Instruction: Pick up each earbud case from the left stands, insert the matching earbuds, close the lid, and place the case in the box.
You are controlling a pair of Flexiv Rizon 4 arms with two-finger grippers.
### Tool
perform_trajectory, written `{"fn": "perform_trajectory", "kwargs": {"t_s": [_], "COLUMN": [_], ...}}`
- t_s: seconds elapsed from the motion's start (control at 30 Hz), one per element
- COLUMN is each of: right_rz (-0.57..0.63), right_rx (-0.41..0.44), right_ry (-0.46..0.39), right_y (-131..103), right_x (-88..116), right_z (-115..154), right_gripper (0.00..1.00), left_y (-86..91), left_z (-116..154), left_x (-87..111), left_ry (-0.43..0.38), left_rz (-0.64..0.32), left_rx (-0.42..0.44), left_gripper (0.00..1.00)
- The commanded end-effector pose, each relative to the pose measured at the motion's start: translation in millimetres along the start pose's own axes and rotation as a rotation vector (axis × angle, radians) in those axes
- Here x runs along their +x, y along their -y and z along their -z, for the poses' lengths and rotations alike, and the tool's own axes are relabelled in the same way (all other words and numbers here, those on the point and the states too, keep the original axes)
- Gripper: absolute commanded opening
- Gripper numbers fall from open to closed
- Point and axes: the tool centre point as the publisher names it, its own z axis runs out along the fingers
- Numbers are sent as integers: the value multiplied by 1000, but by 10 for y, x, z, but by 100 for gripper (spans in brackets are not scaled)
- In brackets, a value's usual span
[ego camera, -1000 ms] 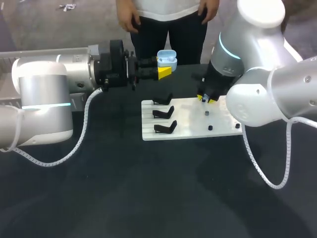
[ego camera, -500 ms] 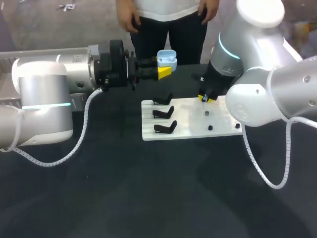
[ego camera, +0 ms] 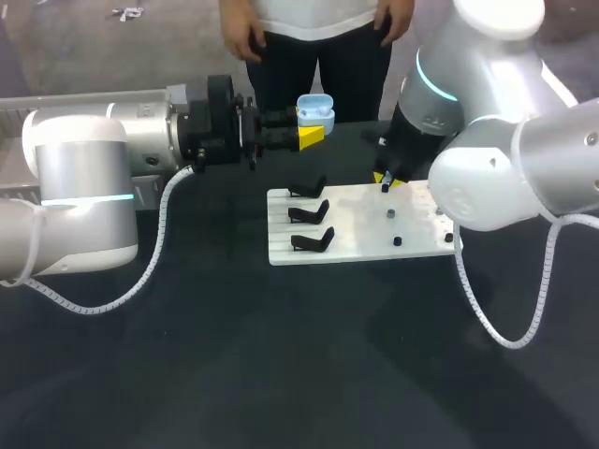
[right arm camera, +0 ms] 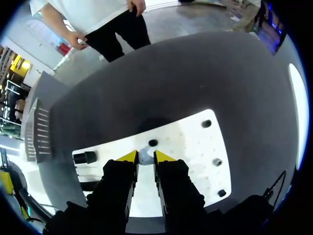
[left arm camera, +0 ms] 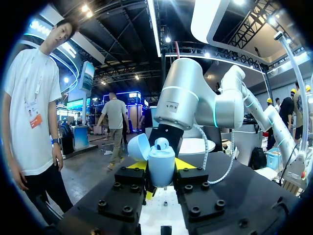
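My left gripper (ego camera: 305, 127) holds a light blue earbud case (ego camera: 315, 108) in the air behind the white board (ego camera: 356, 245), shut on its body. In the left wrist view the case (left arm camera: 160, 165) stands between the yellow tips with its lid open and one earbud (left arm camera: 162, 143) seated inside. My right gripper (ego camera: 385, 181) hangs just above the board's far right part. In the right wrist view a small pale earbud (right arm camera: 145, 156) sits between its fingertips (right arm camera: 128, 156), touched from both sides, above the board (right arm camera: 188, 142).
Three empty black stands (ego camera: 310, 212) line the board's left part. Small dark pegs (ego camera: 389, 214) dot its right part, also seen ahead of the right gripper as pegs (right arm camera: 207, 124). Dark tabletop (ego camera: 281, 355) surrounds the board.
My right gripper's fingers have closed on the small earbud and the arm has risen slightly off the board. The left arm with the case has kept still.
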Motion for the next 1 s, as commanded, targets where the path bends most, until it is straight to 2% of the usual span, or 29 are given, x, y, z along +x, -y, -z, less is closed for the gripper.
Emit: {"fn": "perform_trajectory", "kwargs": {"t_s": [0.03, 0.33, 0.6, 0.77, 1.0], "right_rz": [12, 142, 300, 402, 507], "right_rx": [-17, -43, -11, -5, -9], "right_ry": [-9, -45, -90, -119, -121], "right_y": [16, 17, -10, -161, -500], "right_x": [76, 240, 566, 726, 742], "right_z": [282, 790, 1251, 1528, 1836], "right_gripper": [0, 0, 0, 0, 0], "left_y": [12, 12, 12, 12, 12], "left_z": [-3, -3, -3, -3, -3], "left_x": [-1, -1, -1, -1, -1], "left_ry": [0, 0, 0, 0, 0], "left_rz": [-1, -1, -1, -1, -1], "left_rx": [-5, -5, -5, -5, -5], "left_gripper": [0, 0, 0, 0, 0]}}
